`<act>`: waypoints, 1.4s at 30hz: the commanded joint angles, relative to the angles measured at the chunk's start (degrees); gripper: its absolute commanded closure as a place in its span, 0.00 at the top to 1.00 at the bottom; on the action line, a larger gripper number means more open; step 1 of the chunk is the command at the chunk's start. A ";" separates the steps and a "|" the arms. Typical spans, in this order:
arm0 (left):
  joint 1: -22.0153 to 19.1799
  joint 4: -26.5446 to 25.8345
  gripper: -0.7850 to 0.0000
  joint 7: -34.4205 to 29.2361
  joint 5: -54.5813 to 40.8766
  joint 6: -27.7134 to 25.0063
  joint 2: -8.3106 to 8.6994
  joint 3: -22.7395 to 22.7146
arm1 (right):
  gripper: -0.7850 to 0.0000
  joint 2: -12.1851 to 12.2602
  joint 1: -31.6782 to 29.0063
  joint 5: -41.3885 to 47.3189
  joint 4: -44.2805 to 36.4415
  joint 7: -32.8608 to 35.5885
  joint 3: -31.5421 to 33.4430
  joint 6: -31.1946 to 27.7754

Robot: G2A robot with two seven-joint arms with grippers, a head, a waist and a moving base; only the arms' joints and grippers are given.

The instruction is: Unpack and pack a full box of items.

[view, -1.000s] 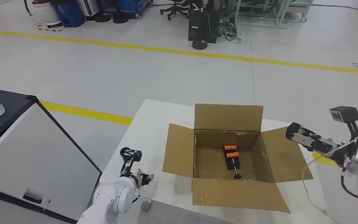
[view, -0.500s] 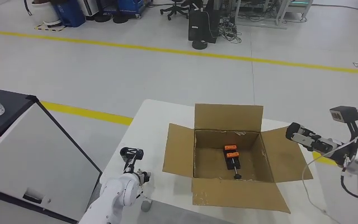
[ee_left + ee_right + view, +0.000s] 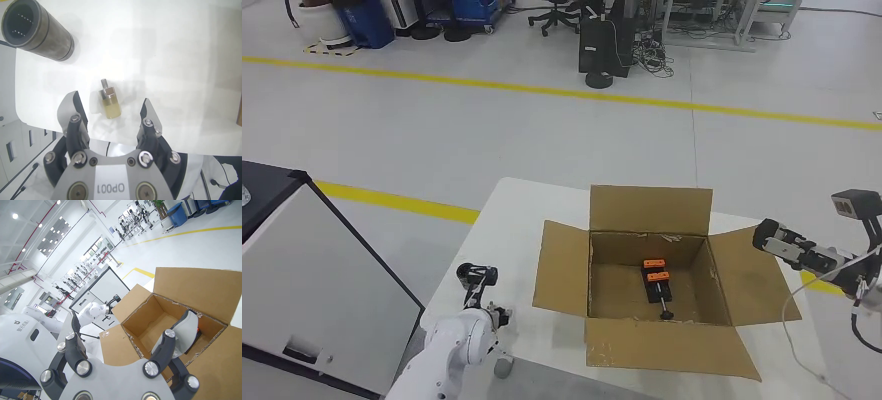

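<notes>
I read left fingers (image 3: 75, 111) spread wide over the white table (image 3: 170, 56) | stud (image 3: 109, 106) lies on it between them, dark sleeve (image 3: 37, 32) beyond their tips, near the table edge | right fingers (image 3: 181, 330) wide too, open box (image 3: 189, 289) past them, a clamp (image 3: 657, 283) on its bottom | pale floor (image 3: 492, 140) with yellow lines (image 3: 542, 90) around.

Robotics lab, rows of humanoid robots (image 3: 140, 209), yellow floor line (image 3: 542, 90)

Box (image 3: 662, 345) brown cardboard; item (image 3: 656, 280) inside black, orange; cylinder (image 3: 43, 37) dark grey; fitting (image 3: 110, 106) amber, silver; table (image 3: 170, 66) white.
</notes>
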 commanded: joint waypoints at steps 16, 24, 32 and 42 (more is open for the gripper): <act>-2.72 4.59 0.79 0.27 -1.77 0.14 -0.73 0.95 | 1.00 0.00 0.00 0.00 0.00 0.00 0.00 0.00; -2.96 5.20 0.57 0.61 -1.57 0.19 -0.84 0.70 | 1.00 0.00 0.00 0.00 0.00 0.00 0.00 0.00; -2.43 4.58 0.41 -0.11 -1.50 0.25 -0.81 -0.12 | 1.00 0.00 0.00 0.00 0.00 0.00 0.00 0.00; -1.46 3.73 0.20 -0.50 -1.62 -0.12 -0.82 -0.59 | 1.00 0.00 0.00 0.00 0.00 0.00 0.00 0.00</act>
